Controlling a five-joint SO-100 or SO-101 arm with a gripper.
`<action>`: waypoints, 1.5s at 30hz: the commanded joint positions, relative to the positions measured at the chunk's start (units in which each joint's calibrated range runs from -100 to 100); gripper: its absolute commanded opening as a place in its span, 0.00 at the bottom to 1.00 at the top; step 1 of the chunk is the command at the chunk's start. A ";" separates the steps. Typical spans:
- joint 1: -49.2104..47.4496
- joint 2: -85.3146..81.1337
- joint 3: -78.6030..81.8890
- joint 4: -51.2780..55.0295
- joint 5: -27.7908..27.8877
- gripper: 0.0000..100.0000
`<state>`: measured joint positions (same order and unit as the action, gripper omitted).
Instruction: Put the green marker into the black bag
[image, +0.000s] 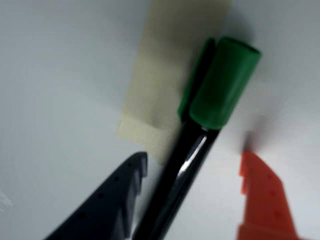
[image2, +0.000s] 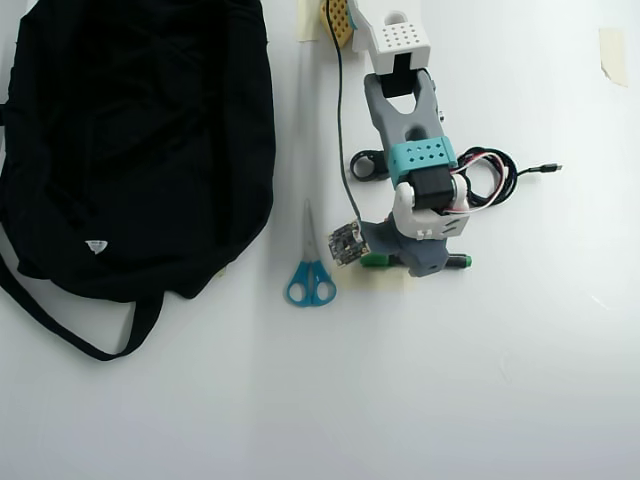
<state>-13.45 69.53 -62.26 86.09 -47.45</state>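
Bag (image2: 130, 140) first: we see one black cloth bag lying flat at the left of the overhead view, a small white tag (image2: 96, 245) on it and its strap (image2: 60, 320) looping out below. We cannot see inside it, and nothing we can make out rests on it.

We count one green marker (image: 200, 125), lying on the white table (image2: 520, 380) well to the right of the bag, on a strip of beige tape (image: 160, 85). In the overhead view only its green ends poke out on either side of the arm (image2: 410, 120).

The gripper (image: 192, 160) stands spread, one dark finger (image: 115, 200) and one orange finger (image: 262, 200) on either side of the black barrel; the dark one looks very near the barrel, though the wrist view is too blurred to say whether it touches.

We also count one pair of blue-handled scissors (image2: 310, 265) between bag and arm, one coiled black cable (image2: 490, 180), and one more scrap of tape (image2: 612, 55) at the upper right.
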 joint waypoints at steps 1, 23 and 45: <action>-0.47 4.25 0.63 -0.47 -5.36 0.23; -0.09 4.25 0.63 -0.39 -5.15 0.17; -0.02 4.16 0.54 0.91 -5.15 0.07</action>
<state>-13.45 70.61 -62.26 85.92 -47.45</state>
